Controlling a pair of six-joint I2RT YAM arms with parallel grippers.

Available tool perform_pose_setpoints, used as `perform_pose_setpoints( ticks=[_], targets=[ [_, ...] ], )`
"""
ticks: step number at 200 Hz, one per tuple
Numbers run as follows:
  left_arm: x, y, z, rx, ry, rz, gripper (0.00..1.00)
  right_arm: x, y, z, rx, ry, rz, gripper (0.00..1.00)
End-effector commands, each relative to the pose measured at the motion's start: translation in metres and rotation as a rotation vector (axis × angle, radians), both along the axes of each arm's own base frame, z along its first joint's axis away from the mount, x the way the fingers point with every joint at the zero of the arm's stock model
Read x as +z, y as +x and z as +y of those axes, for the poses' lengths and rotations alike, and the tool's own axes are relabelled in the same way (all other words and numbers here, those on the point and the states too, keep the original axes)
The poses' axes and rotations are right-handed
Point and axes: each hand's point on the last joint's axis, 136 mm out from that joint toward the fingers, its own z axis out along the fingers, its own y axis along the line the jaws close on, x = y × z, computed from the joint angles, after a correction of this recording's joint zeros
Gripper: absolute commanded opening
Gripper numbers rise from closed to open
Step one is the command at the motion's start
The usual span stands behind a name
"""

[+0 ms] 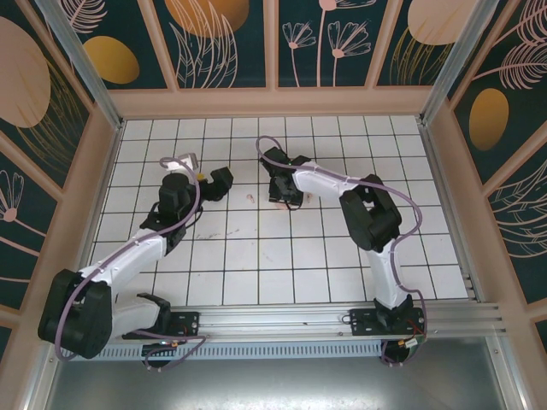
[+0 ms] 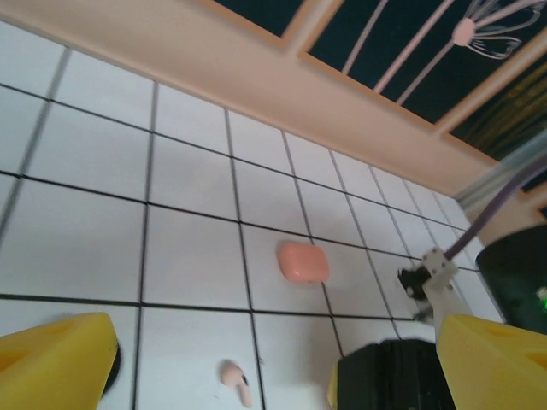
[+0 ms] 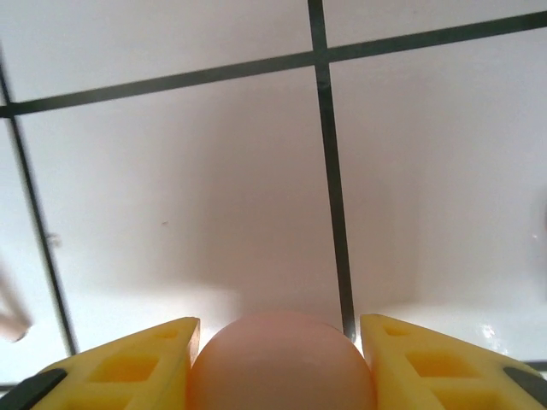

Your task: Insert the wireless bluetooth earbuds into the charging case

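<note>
Pink rounded case [image 3: 282, 367] fills right gripper [image 3: 279, 325]; salmon case [image 2: 302, 261] near pale earbud [image 2: 235, 380].

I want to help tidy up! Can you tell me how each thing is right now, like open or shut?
Left gripper: open, holding nothing.
Right gripper: closed on a pink case.
Orange-pink case: lid shut, lying flat on the table, nothing touching it.
Pale pink earbud: lying loose on the table, not in a case.
</note>
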Motion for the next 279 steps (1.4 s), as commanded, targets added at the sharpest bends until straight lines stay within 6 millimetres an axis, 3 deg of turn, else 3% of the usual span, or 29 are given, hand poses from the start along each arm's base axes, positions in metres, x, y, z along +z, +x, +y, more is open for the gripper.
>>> perform_pose_setpoints(
  ticks=[1,54,88,135,142,158,177,279],
  targets=[
    [0.022,-0.007,-0.023,-0.134,-0.125,-0.120,0.94,0.048,0.012,0.003,-0.045,0.130,-0.075,0.41],
    [0.015,-0.012,-0.051,-0.266,-0.307,-0.143,0.88,0.111,0.039,0.008,-0.144,0.350,-0.150,0.41],
    [0.009,-0.009,-0.069,-0.278,-0.391,-0.154,0.81,0.134,0.045,0.020,-0.211,0.481,-0.152,0.41],
    [0.004,-0.006,-0.107,-0.325,-0.414,-0.175,0.66,0.147,0.046,0.032,-0.284,0.596,-0.135,0.41],
    [0.009,-0.006,-0.110,-0.335,-0.429,-0.189,0.62,0.147,0.046,0.033,-0.286,0.603,-0.133,0.41],
    [-0.001,-0.002,-0.114,-0.338,-0.456,-0.169,0.55,0.148,0.045,0.035,-0.288,0.613,-0.130,0.41],
    [-0.003,0.002,-0.116,-0.333,-0.489,-0.174,0.52,0.147,0.044,0.036,-0.292,0.620,-0.123,0.41],
    [-0.009,0.019,-0.132,-0.340,-0.513,-0.173,0.52,0.155,0.035,0.047,-0.273,0.642,-0.125,0.40]
  ],
)
